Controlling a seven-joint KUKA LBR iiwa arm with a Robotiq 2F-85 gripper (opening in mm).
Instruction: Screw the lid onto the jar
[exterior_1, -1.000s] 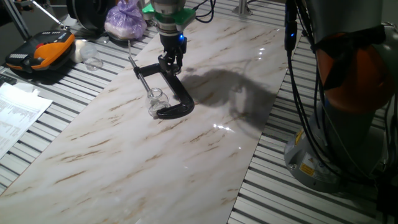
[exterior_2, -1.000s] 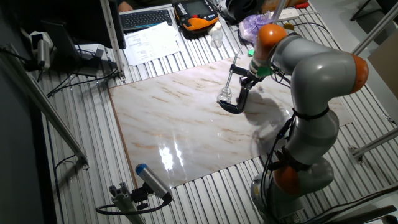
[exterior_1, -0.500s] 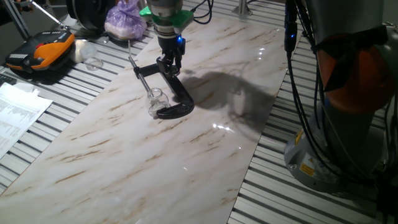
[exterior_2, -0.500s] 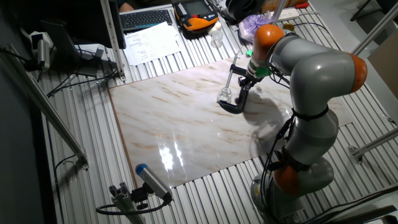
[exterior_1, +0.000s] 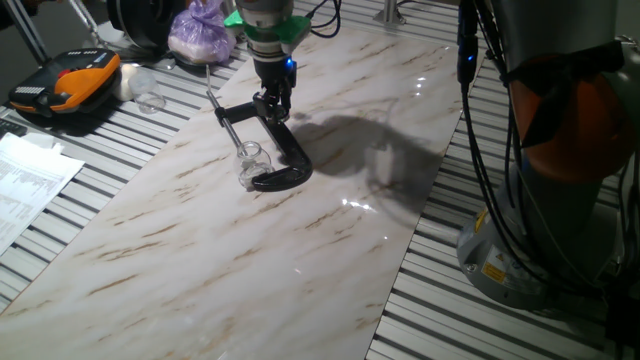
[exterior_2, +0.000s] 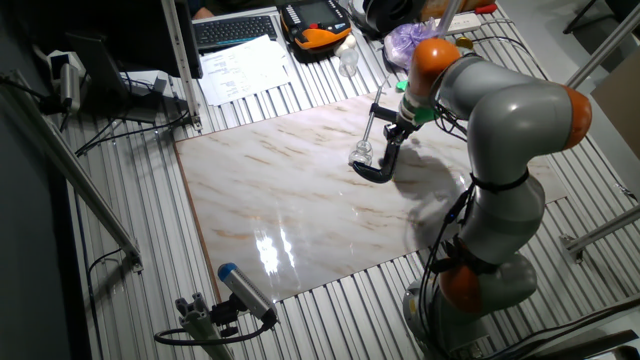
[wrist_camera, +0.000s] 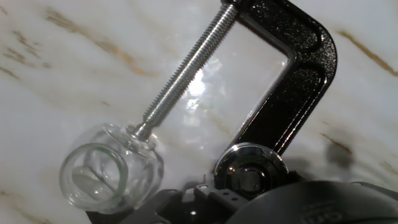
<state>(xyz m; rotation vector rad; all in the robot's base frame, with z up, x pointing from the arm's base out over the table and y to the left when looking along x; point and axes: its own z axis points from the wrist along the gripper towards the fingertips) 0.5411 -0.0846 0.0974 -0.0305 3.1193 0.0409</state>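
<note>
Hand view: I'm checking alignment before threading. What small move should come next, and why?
Probably shift the gripper sideways toward the jar, since the lid, apparently in its grip, sits beside the open mouth, over the black clamp, not centred on it.

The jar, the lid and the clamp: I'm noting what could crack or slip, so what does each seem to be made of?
The jar looks like clear glass: the marble shows through it and its rim glints. The lid appears to be shiny silvery metal with mirror-like reflections. The clamp seems to be metal with a glossy black coat; its screw is bare, bright, threaded steel, probably.
</note>
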